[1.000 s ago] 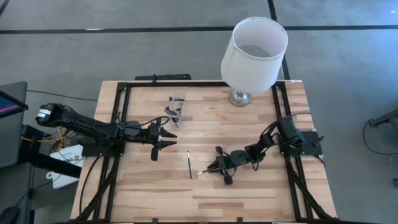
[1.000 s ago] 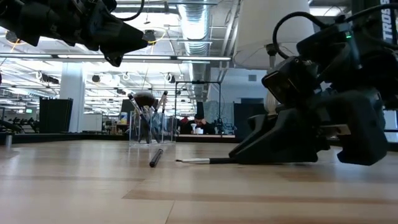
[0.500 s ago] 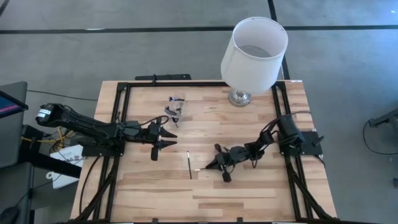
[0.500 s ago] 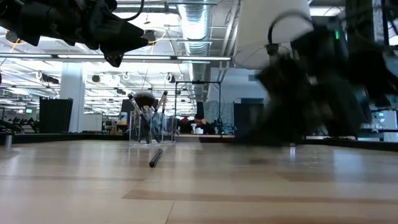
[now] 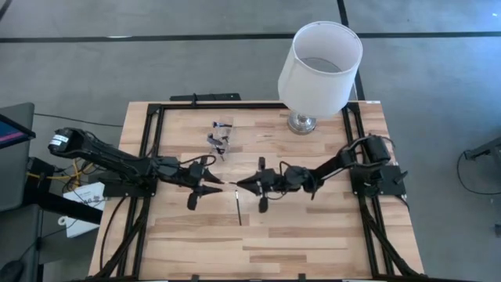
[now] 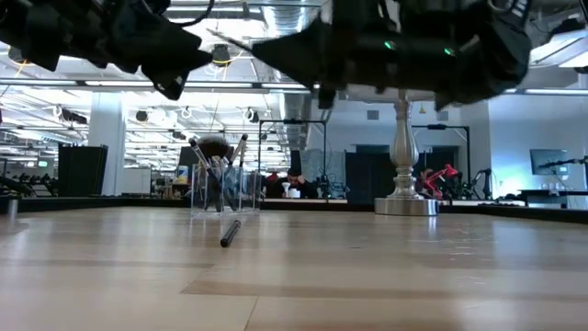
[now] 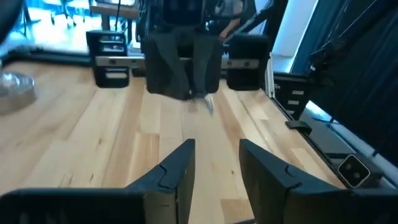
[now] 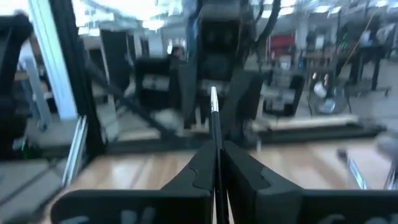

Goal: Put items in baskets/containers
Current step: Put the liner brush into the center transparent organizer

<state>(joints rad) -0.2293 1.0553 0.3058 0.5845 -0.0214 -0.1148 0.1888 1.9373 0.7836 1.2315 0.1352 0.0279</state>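
The clear cup (image 5: 220,138) stands upright on the far-left part of the table with several brushes in it, and it also shows in the low view (image 6: 220,189). One dark brush (image 5: 238,207) lies flat on the wood mid-table (image 6: 230,232). My right gripper (image 5: 241,185) hovers above the table's middle, shut on another thin brush (image 5: 232,185). My left gripper (image 5: 213,182) is open and faces it from the left, just short of the brush's tip. In the left wrist view, my left gripper (image 7: 214,155) looks at the right gripper (image 7: 186,68). My right gripper pinches the brush's shaft (image 8: 214,134) between its two fingers, with the brush lying along them. It comes level from the table's right side. The brush is lifted clear, about level, and its free end (image 8: 213,99) sticks out toward the left gripper.
A lamp with a white shade (image 5: 319,63) on a silver base (image 5: 302,122) stands at the table's far right. Black frame rails (image 5: 153,133) run along the left, right and far edges. Bare wood (image 5: 258,243) lies toward the near edge.
My right gripper has risen from the table with a brush and travelled toward the table's left, up to the left gripper. That brush went from lying on the wood to being lifted clear. The left gripper barely moved. The other brush stayed on the table.
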